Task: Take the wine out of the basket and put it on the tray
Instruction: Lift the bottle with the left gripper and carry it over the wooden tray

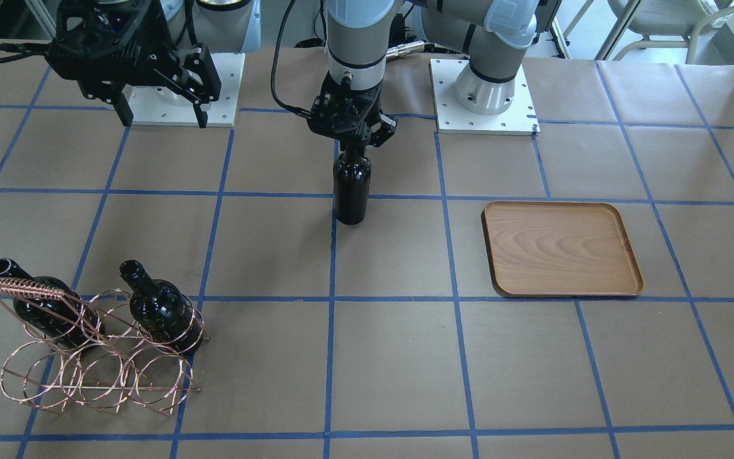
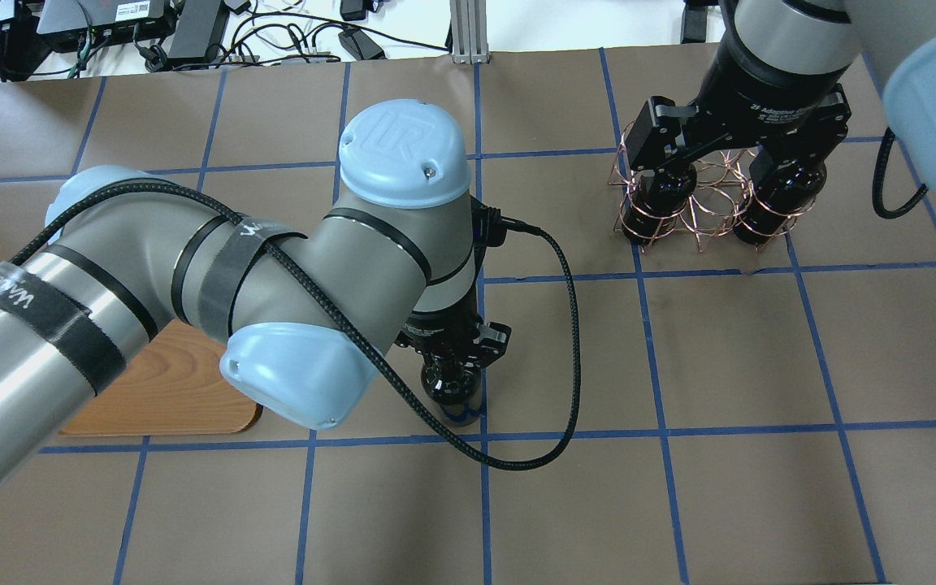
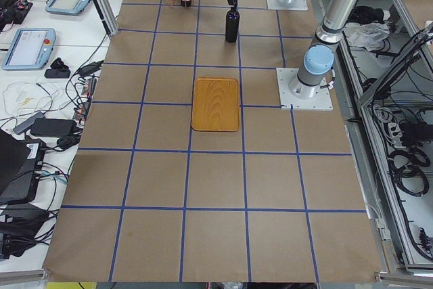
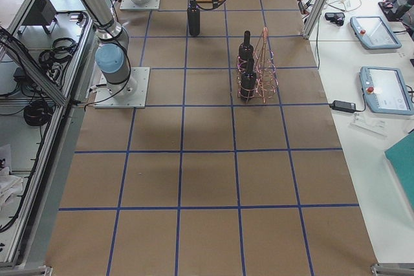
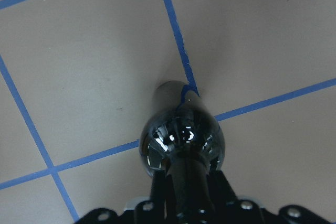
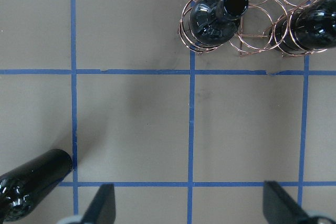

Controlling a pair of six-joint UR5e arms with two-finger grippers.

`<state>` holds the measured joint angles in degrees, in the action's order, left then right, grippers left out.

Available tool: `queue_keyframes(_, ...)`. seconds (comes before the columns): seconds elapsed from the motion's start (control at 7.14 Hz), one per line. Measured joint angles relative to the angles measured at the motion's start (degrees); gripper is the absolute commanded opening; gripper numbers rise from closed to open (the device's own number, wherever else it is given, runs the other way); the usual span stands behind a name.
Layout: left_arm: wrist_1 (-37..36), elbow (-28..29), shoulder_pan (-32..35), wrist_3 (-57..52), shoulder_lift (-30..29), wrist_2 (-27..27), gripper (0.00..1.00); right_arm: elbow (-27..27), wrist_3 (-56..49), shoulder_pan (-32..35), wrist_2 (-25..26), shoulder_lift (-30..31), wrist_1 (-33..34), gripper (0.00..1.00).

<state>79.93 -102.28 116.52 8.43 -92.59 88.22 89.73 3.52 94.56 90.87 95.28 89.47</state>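
Gripping the wine by the neck, left gripper holds it upright between basket and tray; right gripper hangs open

Front and overhead cameras face each other across the table, both showing the upright wine.

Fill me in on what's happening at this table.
The left claw grips a wine bottle by the neck. The bottle is upright at mid-table, between the basket and the empty tray. A second bottle and a third bottle sit in the basket. The right claw hangs open, holding nothing.
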Motion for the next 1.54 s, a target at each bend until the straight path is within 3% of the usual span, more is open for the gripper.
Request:
queue_keyframes(0.28,7.04,5.3,-4.92,-4.97,1.0,1.38,0.0,0.01,0.0,0.01,0.01,0.0,-0.04,1.0)
queue_keyframes(0.7,12.87,9.97,-22.22,-19.5,2.96,4.6,0.0,0.04,-0.08,-0.02,0.16,-0.05,-0.01,1.0)
queue_keyframes(1.12,12.81,8.37,-42.24,-39.47,3.42,4.55,0.0,0.12,-0.01,0.0,0.08,-0.01,0.0,1.0)
queue_keyframes(1.54,5.62,3.24,-51.89,-48.54,2.55,4.61,0.0,0.21,0.07,0.06,-0.35,-0.01,0.0,1.0)
